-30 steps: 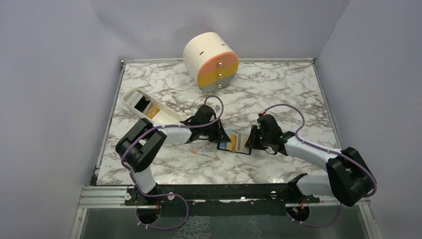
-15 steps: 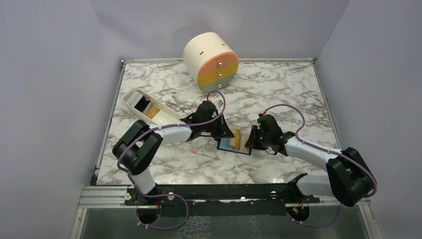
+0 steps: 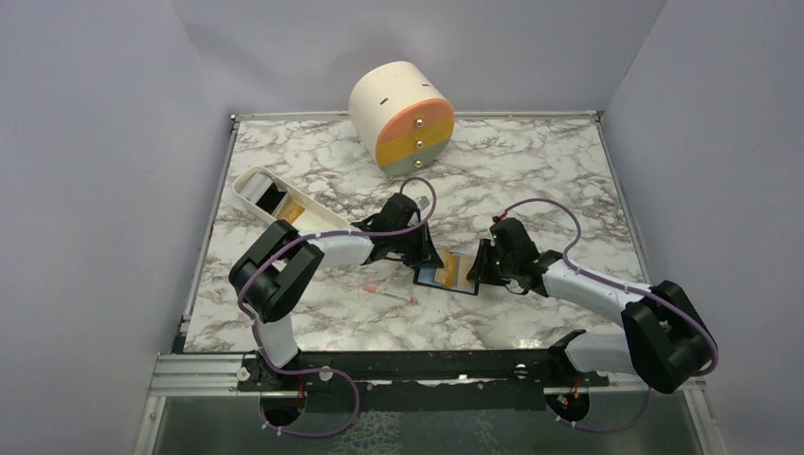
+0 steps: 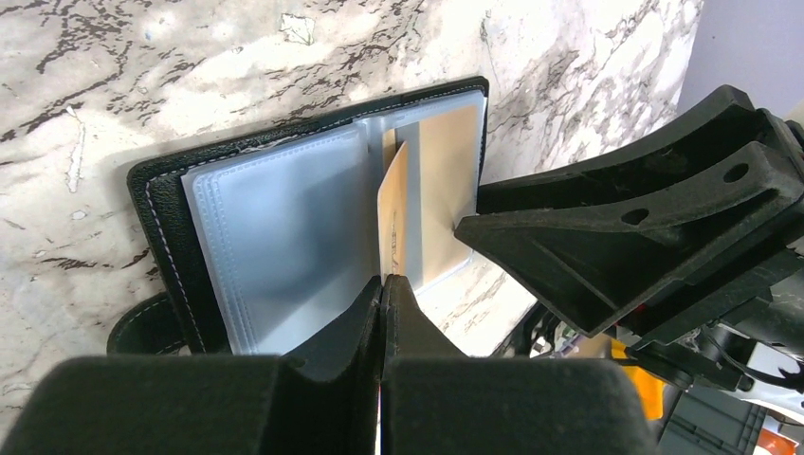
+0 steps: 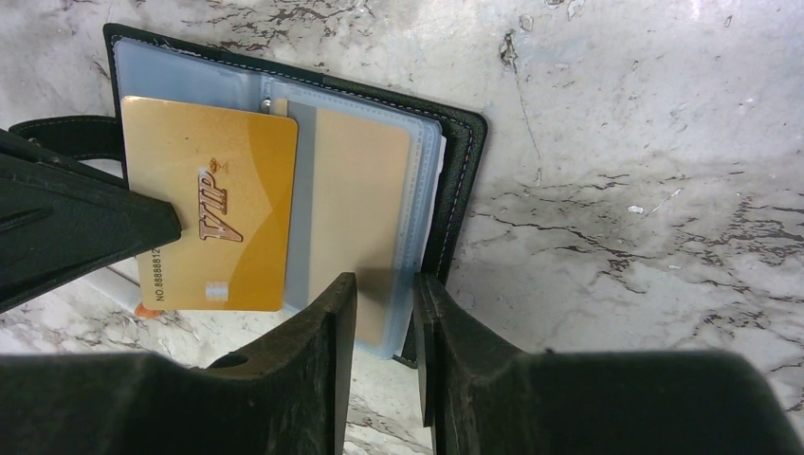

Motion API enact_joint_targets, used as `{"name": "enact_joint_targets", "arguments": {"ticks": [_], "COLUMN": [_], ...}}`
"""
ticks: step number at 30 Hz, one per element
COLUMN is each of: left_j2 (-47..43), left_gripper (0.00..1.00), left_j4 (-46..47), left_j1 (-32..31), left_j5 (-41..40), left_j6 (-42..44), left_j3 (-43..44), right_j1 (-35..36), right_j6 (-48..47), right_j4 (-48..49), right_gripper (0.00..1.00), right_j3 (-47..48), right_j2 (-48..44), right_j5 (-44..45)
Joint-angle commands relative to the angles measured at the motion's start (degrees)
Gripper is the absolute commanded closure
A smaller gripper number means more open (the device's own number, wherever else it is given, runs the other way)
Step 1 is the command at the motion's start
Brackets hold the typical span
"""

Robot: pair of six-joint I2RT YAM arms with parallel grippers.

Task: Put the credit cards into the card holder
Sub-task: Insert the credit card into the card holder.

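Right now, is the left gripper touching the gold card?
Touching. The left wrist view shows the left gripper shut on the near edge of the gold card, which stands edge-on over the open card holder.

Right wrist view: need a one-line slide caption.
Left gripper holds a gold VIP card over the open black card holder, the right gripper part open at its edge.

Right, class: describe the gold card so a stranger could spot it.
On the marble table between the arms lies an open black card holder. Over its clear sleeves, pinched by the left gripper, is the gold card, the only one lettered VIP.
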Motion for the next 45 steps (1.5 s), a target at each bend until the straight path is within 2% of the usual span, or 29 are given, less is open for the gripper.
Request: {"name": "enact_joint_targets", "arguments": {"ticks": [1,9,21,45], "left_j2": [1.33,0.53,-1.16,-0.20], "left_gripper": [1.00,1.00,1.00,1.00], "left_j4": [-1.33,-3.72,-3.39,-0.82], "left_j1": [-0.34,-0.34,-1.72,-1.75], "left_j5": [0.04,-2.03,-5.81,-7.10], "left_j6": [1.20,2.63,0.37,-1.01], "left_j3": [0.07,-0.05,-1.68,-3.41], "right_j1": [-0.02,-0.02,0.00,0.01], "right_j6": [-0.09,0.17,1.03,0.45], "right_j4": [-1.44,-1.27,-0.87,-1.97], "right_gripper": [0.71,0.71,0.71,0.72], "right_j3": [-0.51,-1.04,-1.51,0.40], "right_j2": [-0.97,-1.15,-1.56,-0.74], "right_j5": [-0.63,-0.76,-0.72,-1.01]}}
